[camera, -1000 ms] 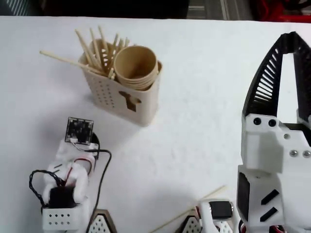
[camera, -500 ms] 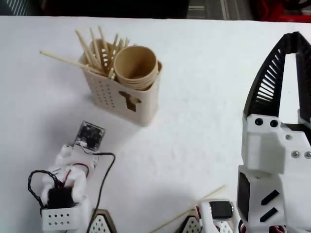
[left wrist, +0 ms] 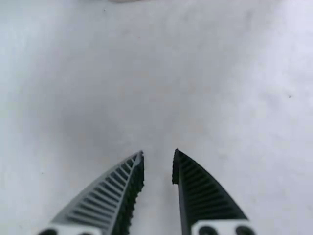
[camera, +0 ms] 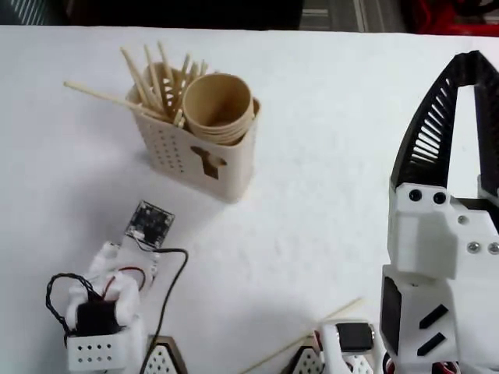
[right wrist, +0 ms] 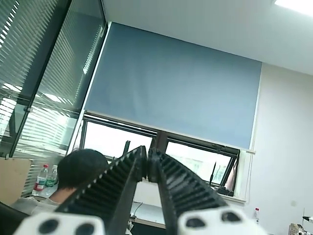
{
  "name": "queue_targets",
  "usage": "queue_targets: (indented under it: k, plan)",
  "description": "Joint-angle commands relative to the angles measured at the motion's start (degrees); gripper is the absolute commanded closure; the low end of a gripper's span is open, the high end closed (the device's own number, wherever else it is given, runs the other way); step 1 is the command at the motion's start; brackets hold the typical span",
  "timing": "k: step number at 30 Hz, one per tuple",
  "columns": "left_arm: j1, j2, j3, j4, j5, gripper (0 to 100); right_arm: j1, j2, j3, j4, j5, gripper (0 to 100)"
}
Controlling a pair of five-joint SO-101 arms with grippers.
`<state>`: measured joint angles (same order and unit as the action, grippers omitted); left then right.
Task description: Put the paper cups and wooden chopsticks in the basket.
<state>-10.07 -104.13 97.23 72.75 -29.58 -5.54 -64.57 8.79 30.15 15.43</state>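
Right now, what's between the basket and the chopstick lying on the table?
Nothing: in the high view, only bare table lies between the basket and that chopstick.

basket (camera: 181,152) cream, hole-dotted; paper cups (camera: 218,105) tan; chopsticks (camera: 101,94) pale wood; table (camera: 327,140) wht; left tool (left wrist: 157,165) blk, ribbed

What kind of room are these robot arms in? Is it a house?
Probably an office or lab, not a house. The right wrist view shows a wide window under a blue roller blind, slatted blinds and water bottles; the high view shows a plain white table.
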Motion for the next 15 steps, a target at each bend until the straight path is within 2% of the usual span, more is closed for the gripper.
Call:
queue_targets:
  k: [1, 7, 15]
  plan:
    - [-0.40, 0.92, -0.18, 0.70, -0.44, 89, 0.22, 4.26, -0.97, -2.42, -0.53, 97.8]
    - [-0.40, 0.92, -0.18, 0.70, -0.44, 89, 0.22, 10.68, -0.97, -5.23, -0.53, 97.8]
    - [-0.40, 0.92, -0.18, 0.70, -0.44, 89, 0.22, 11.74, -0.97, -5.49, -0.53, 97.8]
